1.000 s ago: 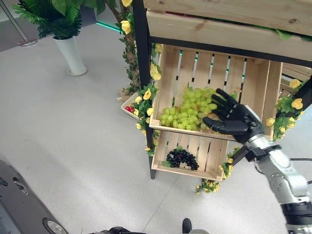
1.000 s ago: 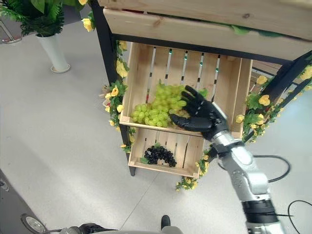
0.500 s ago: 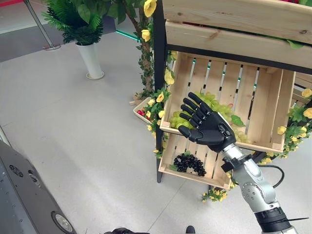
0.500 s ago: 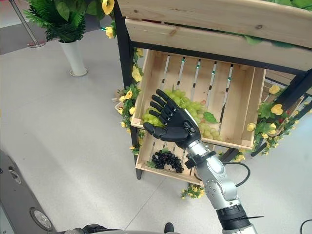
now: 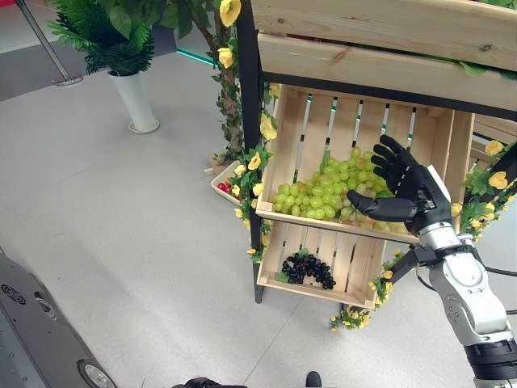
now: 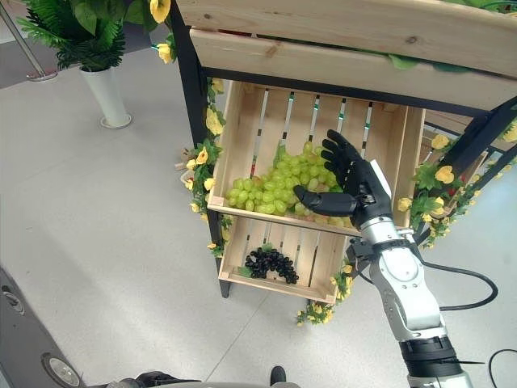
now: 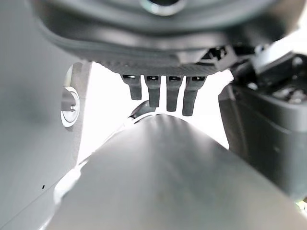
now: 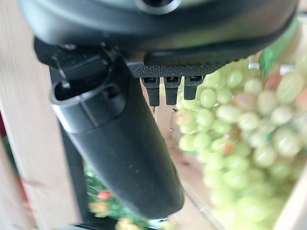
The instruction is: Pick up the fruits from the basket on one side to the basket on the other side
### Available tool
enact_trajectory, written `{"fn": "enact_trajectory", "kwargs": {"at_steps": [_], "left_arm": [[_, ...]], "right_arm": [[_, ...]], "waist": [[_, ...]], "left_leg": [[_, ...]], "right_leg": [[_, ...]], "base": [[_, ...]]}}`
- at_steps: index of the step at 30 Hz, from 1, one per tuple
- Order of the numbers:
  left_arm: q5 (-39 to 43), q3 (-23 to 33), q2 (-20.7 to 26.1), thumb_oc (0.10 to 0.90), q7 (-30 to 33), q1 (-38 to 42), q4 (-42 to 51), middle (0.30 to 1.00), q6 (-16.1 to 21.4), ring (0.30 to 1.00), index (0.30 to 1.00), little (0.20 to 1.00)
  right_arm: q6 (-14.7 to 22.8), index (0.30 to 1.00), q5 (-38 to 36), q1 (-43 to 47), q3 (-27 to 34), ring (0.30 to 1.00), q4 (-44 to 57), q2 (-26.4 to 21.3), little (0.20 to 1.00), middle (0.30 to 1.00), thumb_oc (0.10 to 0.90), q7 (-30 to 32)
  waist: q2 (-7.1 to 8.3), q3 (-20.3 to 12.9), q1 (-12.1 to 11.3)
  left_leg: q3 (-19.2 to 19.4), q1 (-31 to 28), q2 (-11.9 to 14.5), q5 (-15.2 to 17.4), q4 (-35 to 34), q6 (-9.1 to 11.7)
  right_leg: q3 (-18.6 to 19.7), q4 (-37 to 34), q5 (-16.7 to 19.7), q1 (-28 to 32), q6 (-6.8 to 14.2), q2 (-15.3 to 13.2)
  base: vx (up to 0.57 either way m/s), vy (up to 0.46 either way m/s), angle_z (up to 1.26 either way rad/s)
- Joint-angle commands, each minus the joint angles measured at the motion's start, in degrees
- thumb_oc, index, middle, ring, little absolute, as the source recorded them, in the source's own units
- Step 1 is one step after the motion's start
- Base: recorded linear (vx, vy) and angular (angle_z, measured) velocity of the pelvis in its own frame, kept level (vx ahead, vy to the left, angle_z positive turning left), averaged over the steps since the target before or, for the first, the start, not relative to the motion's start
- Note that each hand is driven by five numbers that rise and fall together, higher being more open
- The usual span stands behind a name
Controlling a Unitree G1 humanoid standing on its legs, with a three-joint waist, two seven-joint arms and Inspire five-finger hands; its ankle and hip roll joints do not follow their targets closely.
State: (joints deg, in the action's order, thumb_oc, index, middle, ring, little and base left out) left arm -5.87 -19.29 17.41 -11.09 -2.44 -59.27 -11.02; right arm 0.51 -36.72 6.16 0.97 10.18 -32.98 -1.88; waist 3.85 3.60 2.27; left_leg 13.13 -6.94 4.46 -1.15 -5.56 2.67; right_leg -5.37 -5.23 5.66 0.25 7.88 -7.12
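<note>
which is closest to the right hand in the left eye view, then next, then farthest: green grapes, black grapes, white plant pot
From the right hand:
1. green grapes, beside it in the upper crate
2. black grapes, lower crate, below and to the left
3. white plant pot, far left on the floor

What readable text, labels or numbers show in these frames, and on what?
None can be read.
Wooden crates: bare slats, no print or tags.
Green grapes and black grapes: no stickers.
White vase: plain.
Right robot hand: no markings to make out.
</note>
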Motion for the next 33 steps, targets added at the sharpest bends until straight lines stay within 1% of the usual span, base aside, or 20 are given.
{"fn": "enact_trajectory", "kwargs": {"at_steps": [1,5,8,9,12,13,15,16,17,19,21,22,23,24,25,26,28,29,30,33], "left_arm": [[-0.9,0.1,0.5,0.800,-0.4,4.1,-3.3,0.900,0.8,0.900,0.900,0.900],[-0.8,-0.5,0.1,0.800,-0.2,4.0,-3.5,0.900,1.0,0.900,0.900,0.900],[-0.7,-0.7,0.1,0.800,-0.1,4.0,-3.2,0.900,1.0,0.900,0.900,0.900],[-0.6,-0.9,0.1,0.800,-0.2,4.1,-3.2,0.900,0.9,0.900,0.900,0.900],[-0.5,-1.1,0.2,0.800,-0.2,4.3,-3.3,0.900,1.0,0.900,0.900,0.900],[-0.4,-1.3,0.3,0.800,-0.2,4.3,-3.2,0.900,0.9,0.900,0.900,0.900],[-0.4,-1.4,0.3,0.800,-0.3,4.4,-3.0,0.900,0.7,0.900,0.900,0.900],[-0.3,-1.3,0.3,0.800,-0.2,4.6,-2.9,0.900,0.6,0.900,0.900,0.900],[-0.2,-1.4,0.3,0.800,-0.2,4.6,-2.9,0.900,0.6,0.900,0.900,0.900],[-0.3,-1.3,0.4,0.800,-0.6,4.6,-2.3,0.900,0.1,0.900,0.900,0.900],[-0.5,-1.4,0.7,0.800,-0.6,4.6,-1.8,0.900,0.1,0.900,0.900,0.900],[-0.3,-1.5,0.8,0.800,-0.6,4.7,-1.8,0.900,0.2,0.900,0.900,0.900],[-0.2,-1.6,1.0,0.800,-0.7,4.6,-1.4,0.900,0.1,0.900,0.900,0.900],[-0.2,-1.5,1.1,0.800,-0.7,4.5,-1.1,0.900,0.1,0.900,0.900,0.900],[0.3,-1.8,1.3,0.800,-0.8,4.6,-0.9,0.900,0.2,0.900,0.900,0.900],[0.4,-1.8,1.4,0.800,-0.8,4.6,-0.8,0.900,0.2,0.900,0.900,0.900],[0.5,-1.8,1.7,0.800,-1.1,4.6,-0.4,0.900,0.5,0.900,0.900,0.900],[0.5,-1.8,1.8,0.800,-1.1,4.5,-0.3,0.900,0.6,0.900,0.900,0.900],[0.8,-1.7,2.3,0.800,-1.3,4.3,0.6,0.900,0.8,0.900,0.900,0.900],[1.7,-1.9,2.6,0.800,-1.2,4.2,1.9,0.900,0.7,0.900,0.900,0.900]], "right_arm": [[6.3,0.900,-10.8,6.2,3.1,0.900,9.0,1.7,0.900,0.900,0.800,-12.1],[5.1,0.900,-15.4,5.5,-0.5,0.900,8.5,4.7,0.900,0.900,0.800,-20.4],[4.3,0.900,-18.0,5.7,-2.7,0.900,8.6,6.6,0.900,0.900,0.800,-25.4],[3.3,0.900,-19.4,5.8,-4.3,0.900,9.2,7.7,0.900,0.900,0.800,-28.8],[2.2,0.900,-21.4,6.2,-6.0,0.900,9.7,8.4,0.900,0.900,0.800,-31.8],[1.2,0.900,-22.6,6.4,-6.8,0.900,9.9,8.9,0.900,0.900,0.800,-33.4],[0.7,0.900,-21.7,6.5,-8.1,0.900,9.7,9.6,0.900,0.900,0.800,-35.7],[-0.4,0.900,-21.0,6.6,-8.9,0.900,9.4,9.9,0.900,0.900,0.800,-37.8],[-0.8,0.900,-21.1,6.6,-9.2,0.900,9.5,9.9,0.900,0.900,0.800,-38.6],[-5.0,0.900,-21.6,6.1,-10.9,0.900,9.5,9.7,0.900,0.900,0.800,-41.8],[-7.5,0.900,-21.0,5.7,-12.2,0.900,8.6,9.6,0.900,0.900,0.800,-43.7],[-8.2,0.900,-21.1,5.5,-12.7,0.900,8.2,9.6,0.900,0.900,0.800,-44.5],[-9.9,0.900,-19.7,4.9,-14.2,0.900,6.7,10.0,0.900,0.900,0.800,-46.3],[-10.5,0.900,-18.0,4.5,-15.1,0.900,5.8,10.1,0.900,0.900,0.800,-47.8],[-12.3,0.900,-14.5,3.8,-17.2,0.900,4.2,9.9,0.900,0.900,0.800,-51.3],[-12.4,0.900,-12.9,3.5,-18.1,0.900,3.5,9.8,0.900,0.900,0.800,-52.4],[-13.9,0.900,-9.0,2.8,-21.3,0.900,0.5,8.6,0.900,0.900,0.800,-55.8],[-13.8,0.900,-8.4,2.7,-21.7,0.900,0.1,8.5,0.900,0.900,0.800,-56.1],[-13.5,0.900,-0.7,1.9,-24.8,0.900,-4.7,7.4,0.900,0.900,0.800,-55.6],[-12.2,0.900,6.9,1.4,-27.3,0.900,-11.3,6.4,0.900,0.900,0.800,-51.9]], "waist": [[-1.26,0.8,-0.9],[-1.29,0.6,-1.4],[-1.30,0.5,-1.8],[-1.32,0.5,-2.1],[-1.30,0.5,-2.4],[-1.28,0.5,-2.6],[-1.26,0.5,-2.9],[-1.27,0.5,-3.0],[-1.28,0.5,-3.1],[-1.28,0.6,-3.4],[-1.23,0.6,-3.6],[-1.22,0.7,-3.7],[-1.21,0.7,-3.8],[-1.22,0.7,-4.0],[-1.22,0.8,-4.1],[-1.20,0.8,-4.2],[-1.13,1.1,-4.6],[-1.12,1.2,-4.6],[-1.08,1.5,-5.1],[-1.07,1.9,-5.4]], "left_leg": [[-2.6,0.2,-3.6,5.4,0.6,-2.9],[-2.8,0.4,-3.8,5.3,0.6,-2.8],[-3.2,0.5,-3.9,5.3,0.6,-2.8],[-3.4,0.7,-4.0,5.2,0.6,-2.8],[-3.6,0.9,-4.1,5.2,0.6,-2.8],[-3.8,0.9,-4.1,5.1,0.6,-2.8],[-3.9,1.1,-4.3,5.0,0.6,-2.8],[-3.9,1.2,-4.3,5.0,0.6,-2.8],[-4.0,1.3,-4.3,5.0,0.6,-2.8],[-4.0,1.5,-4.5,4.9,0.6,-2.9],[-4.2,1.6,-4.6,4.7,0.6,-3.0],[-4.3,1.7,-4.7,4.7,0.6,-3.0],[-4.4,1.8,-4.8,4.7,0.6,-3.0],[-4.5,1.9,-4.8,4.6,0.6,-3.0],[-4.8,2.2,-5.0,4.5,0.6,-3.1],[-4.9,2.3,-5.1,4.5,0.6,-3.1],[-5.2,2.4,-5.2,4.4,0.6,-3.2],[-5.2,2.5,-5.2,4.4,0.6,-3.2],[-5.6,2.8,-5.4,4.2,0.6,-3.2],[-6.2,3.0,-5.9,4.0,0.6,-3.4]], "right_leg": [[-1.2,1.8,-4.0,3.2,2.1,-0.4],[-1.7,1.7,-4.1,3.3,2.1,-0.7],[-2.1,1.7,-4.1,3.3,2.1,-0.8],[-2.3,1.7,-4.1,3.2,2.1,-0.9],[-2.6,1.8,-4.1,3.2,2.2,-1.0],[-2.8,1.9,-4.1,3.2,2.2,-1.1],[-3.0,2.0,-4.1,3.0,2.3,-1.3],[-3.0,2.2,-4.0,2.8,2.3,-1.4],[-3.1,2.2,-4.0,2.7,2.4,-1.4],[-3.3,2.5,-4.0,2.5,2.5,-1.6],[-3.3,2.6,-3.9,2.3,2.6,-1.7],[-3.4,2.7,-3.8,2.2,2.7,-1.8],[-3.5,2.8,-3.8,2.1,2.8,-1.9],[-3.6,2.9,-3.7,1.9,2.9,-2.0],[-3.7,3.0,-3.6,1.7,3.0,-2.1],[-3.7,3.2,-3.5,1.5,3.1,-2.1],[-3.8,3.6,-3.5,1.1,3.3,-2.4],[-3.9,3.7,-3.5,1.0,3.4,-2.4],[-4.1,4.1,-3.2,0.6,3.6,-2.8],[-4.3,4.5,-2.8,0.0,4.0,-3.3]], "base": [[0.00,0.000,0.00],[0.00,0.000,0.00],[-0.02,0.009,0.04],[-0.02,0.011,0.06],[-0.02,0.008,0.07],[-0.02,0.011,0.10],[-0.02,0.016,0.10],[-0.02,0.017,0.06],[-0.02,0.020,0.04],[0.00,0.000,0.00],[0.00,0.000,0.00],[0.00,0.000,0.00],[-0.02,0.031,0.05],[-0.03,0.046,0.06],[-0.03,0.039,0.06],[-0.03,0.039,0.05],[-0.03,0.037,0.05],[-0.04,0.066,0.08],[-0.03,0.071,0.08],[-0.03,0.081,0.06]]}}
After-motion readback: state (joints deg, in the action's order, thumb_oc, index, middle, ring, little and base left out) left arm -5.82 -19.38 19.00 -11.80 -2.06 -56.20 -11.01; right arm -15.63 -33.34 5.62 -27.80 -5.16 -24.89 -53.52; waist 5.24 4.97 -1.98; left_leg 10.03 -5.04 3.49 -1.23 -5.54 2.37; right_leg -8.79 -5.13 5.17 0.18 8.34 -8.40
